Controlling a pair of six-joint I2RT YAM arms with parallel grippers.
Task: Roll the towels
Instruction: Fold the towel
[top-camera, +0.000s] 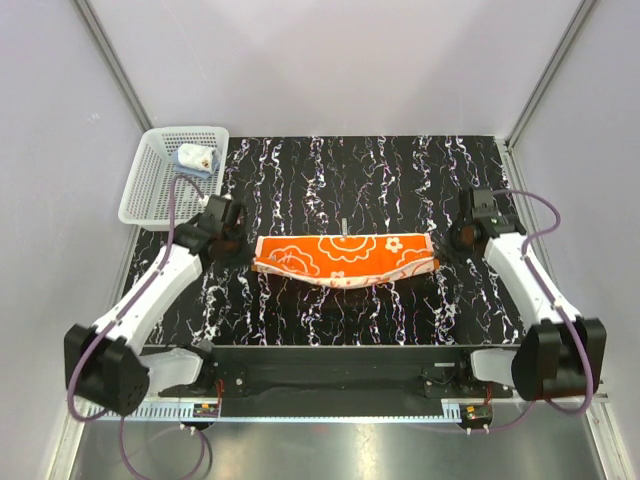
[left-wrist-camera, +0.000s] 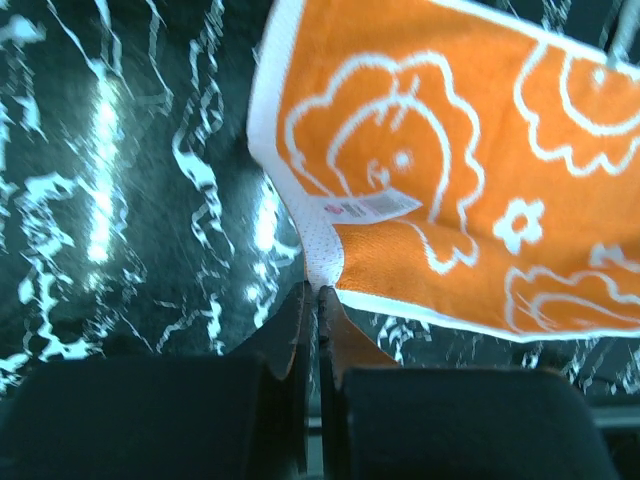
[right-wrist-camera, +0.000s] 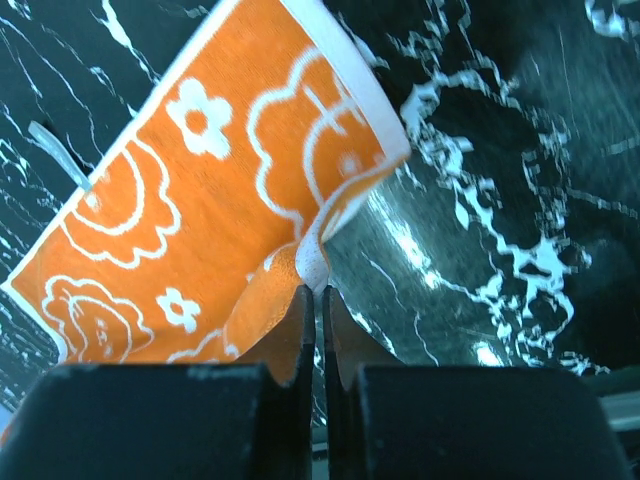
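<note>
I am holding an orange towel with a white flower print, stretched out as a long strip between my two grippers over a black marbled table. Taking the white basket as the landmark, the orange towel is lying to the right of the basket and nearer to my bases. My left gripper is pinching the end of the strip closest to the basket, its fingers pressed together on a corner where the white dotted underside is showing. My right gripper is clamping the end farthest from the basket in the same way. The strip's near edge is bowing between them. A light blue towel is lying bunched inside the basket, toward its far side.
</note>
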